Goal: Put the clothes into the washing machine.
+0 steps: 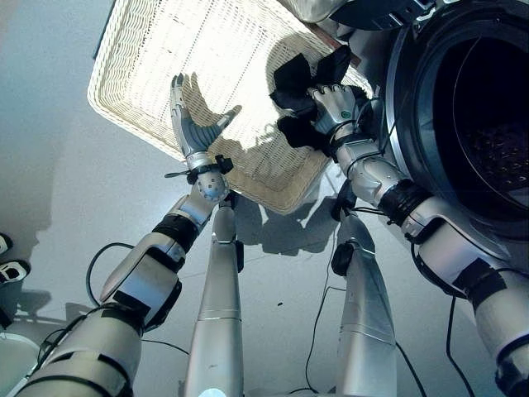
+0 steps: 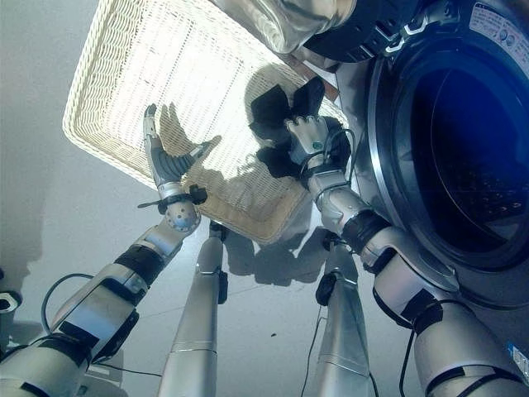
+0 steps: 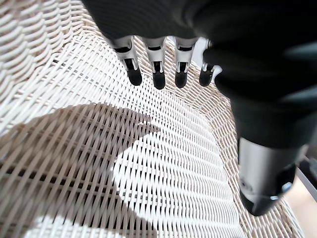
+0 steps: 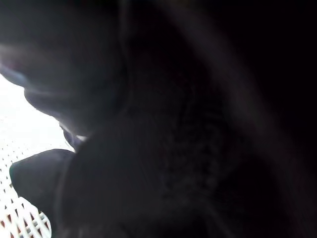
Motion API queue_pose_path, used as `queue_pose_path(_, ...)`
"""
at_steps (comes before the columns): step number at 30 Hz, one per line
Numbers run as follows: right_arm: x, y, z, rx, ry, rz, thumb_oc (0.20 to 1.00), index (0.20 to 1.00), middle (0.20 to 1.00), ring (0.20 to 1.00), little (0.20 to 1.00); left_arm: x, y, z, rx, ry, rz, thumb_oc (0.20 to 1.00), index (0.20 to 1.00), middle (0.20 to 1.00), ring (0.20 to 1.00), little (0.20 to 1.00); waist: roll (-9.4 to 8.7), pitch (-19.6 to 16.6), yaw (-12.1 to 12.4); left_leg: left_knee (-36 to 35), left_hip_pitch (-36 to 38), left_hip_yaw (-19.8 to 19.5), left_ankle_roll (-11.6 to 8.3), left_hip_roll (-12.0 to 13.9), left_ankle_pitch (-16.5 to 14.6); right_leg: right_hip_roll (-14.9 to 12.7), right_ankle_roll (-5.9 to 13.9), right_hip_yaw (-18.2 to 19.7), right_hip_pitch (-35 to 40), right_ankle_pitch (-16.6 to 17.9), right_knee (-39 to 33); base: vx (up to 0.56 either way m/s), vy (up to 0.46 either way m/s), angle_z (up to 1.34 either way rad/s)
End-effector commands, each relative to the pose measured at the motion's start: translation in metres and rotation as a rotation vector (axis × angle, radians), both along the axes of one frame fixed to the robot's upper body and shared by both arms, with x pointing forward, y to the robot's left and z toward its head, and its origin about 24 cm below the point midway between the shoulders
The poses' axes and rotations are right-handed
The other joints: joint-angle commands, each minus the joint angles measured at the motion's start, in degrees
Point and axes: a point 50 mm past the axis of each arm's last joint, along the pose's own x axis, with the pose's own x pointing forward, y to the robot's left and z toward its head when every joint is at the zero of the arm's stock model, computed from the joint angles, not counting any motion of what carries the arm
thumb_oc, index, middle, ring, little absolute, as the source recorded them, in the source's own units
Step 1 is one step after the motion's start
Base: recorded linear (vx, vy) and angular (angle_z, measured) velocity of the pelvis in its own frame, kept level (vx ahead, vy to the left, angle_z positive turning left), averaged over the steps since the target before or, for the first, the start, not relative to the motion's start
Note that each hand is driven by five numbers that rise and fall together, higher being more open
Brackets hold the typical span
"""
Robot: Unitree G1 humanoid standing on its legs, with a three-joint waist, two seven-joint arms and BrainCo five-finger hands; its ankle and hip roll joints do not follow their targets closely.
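Note:
A black garment (image 1: 302, 83) is bunched in my right hand (image 1: 335, 106), which is shut on it above the right edge of the white wicker basket (image 1: 149, 50). The cloth (image 4: 163, 148) darkens the right wrist view. My left hand (image 1: 192, 124) is open, fingers (image 3: 156, 74) straight, over the basket's near part, holding nothing. The washing machine drum (image 1: 483, 141) stands open to the right of the right hand, with a dark interior.
A shiny silver-grey cloth (image 2: 289, 21) lies at the basket's far right corner, beside the machine's door ring (image 2: 384, 149). Grey floor (image 1: 50, 165) lies to the left of the basket. A dark shoe (image 1: 10, 269) shows at the left edge.

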Motion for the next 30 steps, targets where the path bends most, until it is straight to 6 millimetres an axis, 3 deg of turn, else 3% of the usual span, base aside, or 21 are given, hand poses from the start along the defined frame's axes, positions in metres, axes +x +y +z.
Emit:
queue_pose_path(1, 0.002, -0.027, -0.029, -0.023, 0.083, -0.081, 0.2, 0.2, 0.2, 0.2, 0.2, -0.001, -0.001, 0.014, -0.071, -0.076, 0.008, 1.0, 1.0, 1.0, 1.0, 1.0, 4.83, 0.55, -2.81, 0.74, -3.34, 0.4, 5.47, -3.93, 2.49, 3.51, 3.04, -1.39, -1.41, 5.41, -2.19, 0.0, 0.0, 0.0)
queue_pose_path(9, 0.0, -0.022, -0.026, 0.006, 0.054, -0.037, 0.2, 0.2, 0.2, 0.2, 0.2, -0.002, -0.002, 0.013, -0.074, -0.078, 0.008, 1.0, 1.0, 1.0, 1.0, 1.0, 4.92, 0.55, -2.97, 0.81, -3.35, 0.25, 5.44, -4.02, 2.67, 3.72, 2.99, -1.02, -1.52, 5.48, -2.06, 0.0, 0.0, 0.0)
queue_pose_path(13, -0.001, -0.021, -0.027, 0.121, 0.085, -0.004, 0.2, 0.2, 0.2, 0.2, 0.2, -0.002, -0.003, 0.013, -0.074, -0.078, 0.008, 1.0, 1.0, 1.0, 1.0, 1.0, 4.85, 0.55, -3.06, 0.89, -3.54, 0.17, 5.46, -4.01, 2.61, 3.69, 2.94, -1.0, -1.69, 5.46, -2.05, 0.0, 0.0, 0.0)
queue_pose_path(15, -0.003, -0.015, -0.033, 0.439, 0.225, 0.109, 0.2, 0.2, 0.2, 0.2, 0.2, -0.002, -0.002, 0.013, -0.08, -0.078, 0.011, 1.0, 1.0, 1.0, 1.0, 1.0, 4.75, 0.55, -3.32, 0.93, -3.68, 0.16, 5.37, -3.98, 2.71, 3.76, 2.79, -0.84, -1.96, 5.53, -1.95, 0.0, 0.0, 0.0)
queue_pose_path(18, -0.007, -0.008, -0.036, 0.614, 0.304, 0.203, 0.2, 0.2, 0.2, 0.2, 0.2, -0.003, 0.002, 0.013, -0.083, -0.077, 0.015, 1.0, 1.0, 1.0, 1.0, 1.0, 4.58, 0.55, -3.51, 1.04, -3.72, 0.21, 5.29, -3.93, 2.69, 3.85, 2.65, -0.73, -2.1, 5.43, -1.84, 0.0, 0.0, 0.0)
queue_pose_path(24, -0.029, 0.015, -0.021, 1.203, 0.49, 0.706, 0.2, 0.2, 0.2, 0.2, 0.2, -0.005, 0.013, 0.014, -0.089, -0.069, 0.038, 1.0, 1.0, 1.0, 1.0, 1.0, 3.31, 0.55, -4.33, 1.53, -3.43, 0.48, 4.81, -3.27, 2.83, 3.9, 2.47, -0.66, -2.25, 5.11, -0.95, 0.0, 0.005, 0.0)
queue_pose_path(30, -0.041, 0.018, -0.01, 1.344, 0.535, 0.918, 0.2, 0.2, 0.2, 0.2, 0.2, -0.006, 0.015, 0.013, -0.096, -0.064, 0.048, 1.0, 1.0, 1.0, 1.0, 1.0, 2.72, 0.55, -4.71, 1.42, -3.15, 0.69, 4.57, -2.97, 2.92, 3.78, 2.63, -0.67, -2.13, 5.02, -0.69, 0.0, 0.0, 0.0)
